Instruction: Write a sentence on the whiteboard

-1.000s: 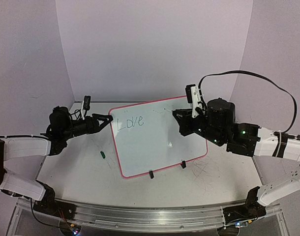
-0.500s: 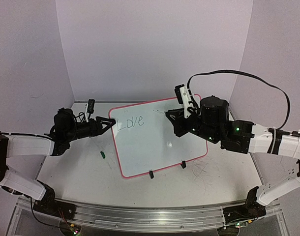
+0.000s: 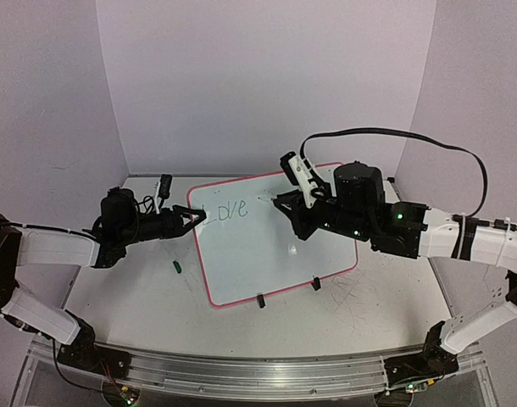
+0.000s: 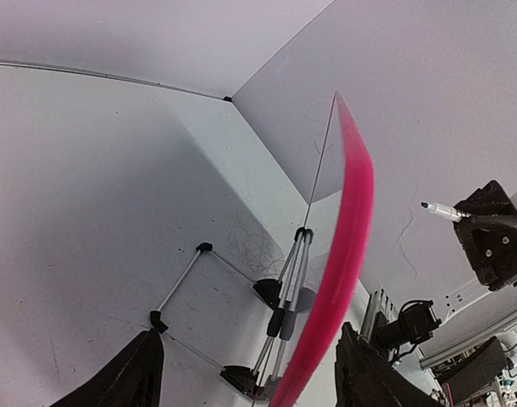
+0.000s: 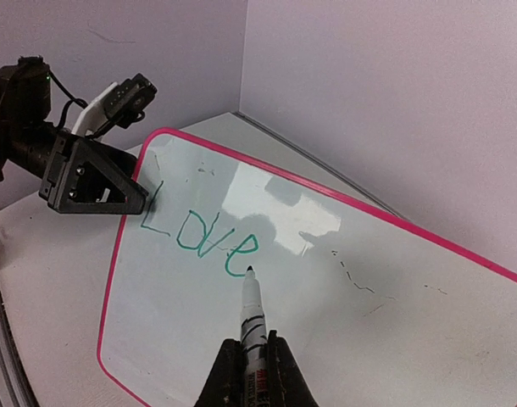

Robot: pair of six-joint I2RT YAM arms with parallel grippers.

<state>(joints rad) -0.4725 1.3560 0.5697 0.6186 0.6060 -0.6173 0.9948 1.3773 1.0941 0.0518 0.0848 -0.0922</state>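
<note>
The whiteboard (image 3: 271, 254) stands tilted near the middle of the scuffed tabletop (image 3: 123, 297), its pink rim (image 4: 347, 246) turned edge-on to the left wrist camera and a thin wire stand (image 4: 241, 284) propping it from behind; two black clips (image 3: 260, 299) sit along its near edge. Of the sentence (image 5: 201, 239) only the green word "Love" is written so far, in the upper left part of the board. The left gripper (image 3: 194, 219) is at the board's left edge, level with that word; its fingers (image 4: 136, 377) are spread wide with the rim passing between them, nearer the right-hand finger, so the pincer is open and not clamped on anything. The right gripper (image 5: 252, 346) reaches in over the board's upper middle and is closed around a marker (image 5: 252, 309); the marker's dark tip points at the board just below and right of the final "e"; from the left wrist view the tip stands well clear of the board's face. A small green object (image 3: 177, 266) lies on the tabletop left of the board; grey scribble marks (image 3: 352, 292) show on the tabletop near the board's lower right corner.
</note>
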